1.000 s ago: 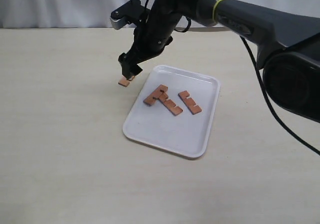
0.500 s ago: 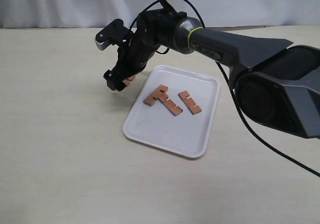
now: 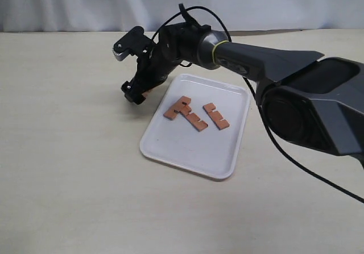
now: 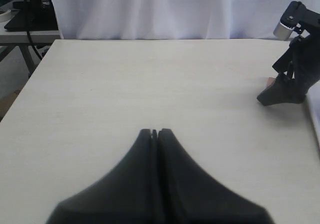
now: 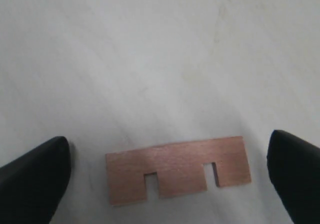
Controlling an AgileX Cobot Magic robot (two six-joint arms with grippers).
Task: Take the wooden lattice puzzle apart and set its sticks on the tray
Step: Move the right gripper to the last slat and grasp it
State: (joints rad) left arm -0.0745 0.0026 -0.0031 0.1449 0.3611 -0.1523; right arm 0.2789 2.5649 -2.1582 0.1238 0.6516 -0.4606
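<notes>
— Right gripper?
— Low over the table, just beside the far left edge of the tray. Fingers spread wide, gripping nothing.
— Between them?
— A loose stick, flat on the table, two square notches along one edge. Clear of both fingers, with bare table on either side. Nearly hidden under the gripper from the outside camera.
— And the puzzle?
— Already apart, in four separate pieces. Three on the tray, the loose one off it.
— Laid out how?
— A touching pair near the middle of the tray, meeting at an angle. A single stick just beside that pair, to the right, not touching it. All flat.
— Left gripper?
— Pressed together, tips meeting, empty. Out over bare table, well apart from the tray, facing across toward the curtain. Out of sight in the outside camera.
— Behind all that?
— A white curtain along the far side of the table.
</notes>
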